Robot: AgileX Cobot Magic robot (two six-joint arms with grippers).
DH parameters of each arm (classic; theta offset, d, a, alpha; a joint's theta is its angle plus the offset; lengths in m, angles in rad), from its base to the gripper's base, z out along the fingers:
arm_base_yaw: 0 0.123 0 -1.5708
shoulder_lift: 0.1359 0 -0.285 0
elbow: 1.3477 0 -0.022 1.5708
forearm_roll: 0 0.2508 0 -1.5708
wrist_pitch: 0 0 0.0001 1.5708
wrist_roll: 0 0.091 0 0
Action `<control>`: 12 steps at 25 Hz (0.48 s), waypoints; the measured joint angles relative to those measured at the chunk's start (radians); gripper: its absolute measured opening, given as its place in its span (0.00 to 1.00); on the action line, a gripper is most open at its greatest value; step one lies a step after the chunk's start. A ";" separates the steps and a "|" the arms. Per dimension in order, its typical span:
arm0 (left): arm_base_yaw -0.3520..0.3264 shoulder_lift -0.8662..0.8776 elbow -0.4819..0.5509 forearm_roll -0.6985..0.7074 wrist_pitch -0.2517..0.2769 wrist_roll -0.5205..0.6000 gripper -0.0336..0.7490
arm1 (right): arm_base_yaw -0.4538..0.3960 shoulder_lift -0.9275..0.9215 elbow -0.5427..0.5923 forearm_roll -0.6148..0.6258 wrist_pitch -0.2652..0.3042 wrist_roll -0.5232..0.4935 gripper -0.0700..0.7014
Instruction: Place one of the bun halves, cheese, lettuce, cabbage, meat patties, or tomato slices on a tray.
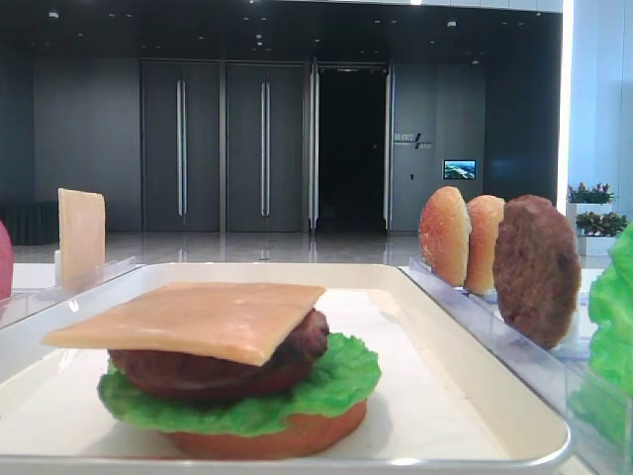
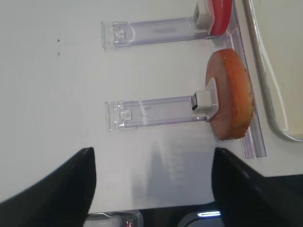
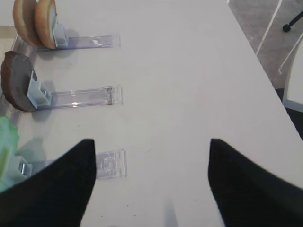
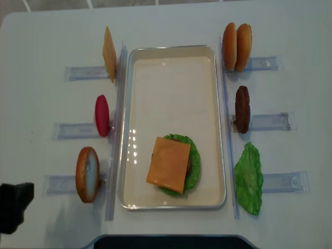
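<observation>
On the white tray a stack stands near the front: bun base, lettuce, patty, and a square cheese slice on top. Left of the tray, racks hold another cheese slice, a red tomato slice and a bun half. On the right are two bun halves, a meat patty and a lettuce leaf. My left gripper is open over bare table by the left bun half. My right gripper is open and holds nothing.
Clear plastic holder racks lie flat on both sides of the tray. The table's front edge runs just below the left gripper. The right table edge drops to the floor beyond the right-hand racks.
</observation>
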 joint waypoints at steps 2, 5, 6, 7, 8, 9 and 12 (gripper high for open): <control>0.000 -0.068 0.034 0.000 -0.005 0.000 0.78 | 0.000 0.000 0.000 0.000 0.000 0.000 0.74; 0.000 -0.162 0.057 0.000 -0.003 0.000 0.78 | 0.000 0.000 0.000 0.000 0.000 0.000 0.74; 0.000 -0.192 0.059 0.000 -0.003 0.000 0.78 | 0.000 0.000 0.000 0.000 0.000 0.000 0.74; 0.000 -0.221 0.059 0.000 -0.003 0.000 0.78 | 0.000 0.000 0.000 0.000 0.000 0.000 0.74; 0.000 -0.249 0.059 0.000 -0.003 0.000 0.78 | 0.000 0.000 0.000 0.000 0.000 0.000 0.74; 0.000 -0.272 0.059 0.000 -0.002 0.000 0.78 | 0.000 0.000 0.000 0.000 0.000 0.000 0.74; 0.000 -0.345 0.059 0.000 0.002 0.000 0.78 | 0.000 0.000 0.000 0.000 0.000 0.000 0.74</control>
